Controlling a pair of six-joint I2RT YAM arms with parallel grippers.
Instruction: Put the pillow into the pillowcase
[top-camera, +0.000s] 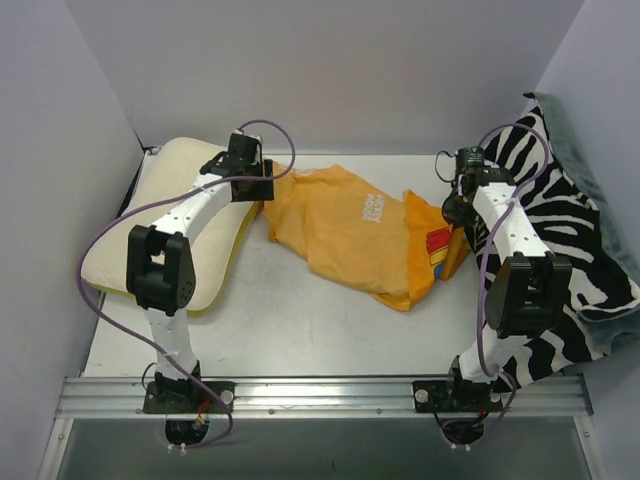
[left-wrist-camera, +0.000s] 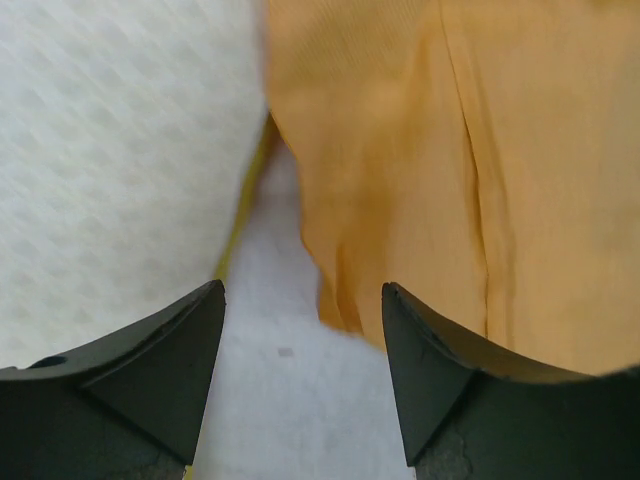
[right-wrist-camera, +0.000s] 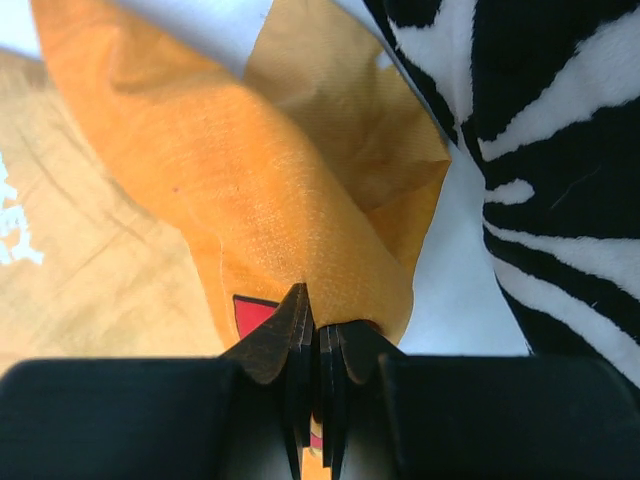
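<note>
The flat cream-white textured pillow (top-camera: 215, 268) lies on the left of the table (top-camera: 290, 320), outside its case. It looks light and soft, and is best pinched at its yellow-green edge. Just beside it, the crumpled orange printed fabric pillowcase (top-camera: 340, 230) looks limp and empty. The left end effector (left-wrist-camera: 300, 300) hangs wide open over the gap between them, holding nothing. The right end effector (right-wrist-camera: 318, 330) is clamped on the case's far edge, near the zebra-striped fabric (top-camera: 560, 220).

right side, far to near: zebra-striped fabric (top-camera: 565, 230) heaped beside me | along its right edge: grey-green cloth (top-camera: 592, 165) | under me: white surface (top-camera: 300, 320) | near edge: metal rail (top-camera: 320, 395) running left to right
</note>
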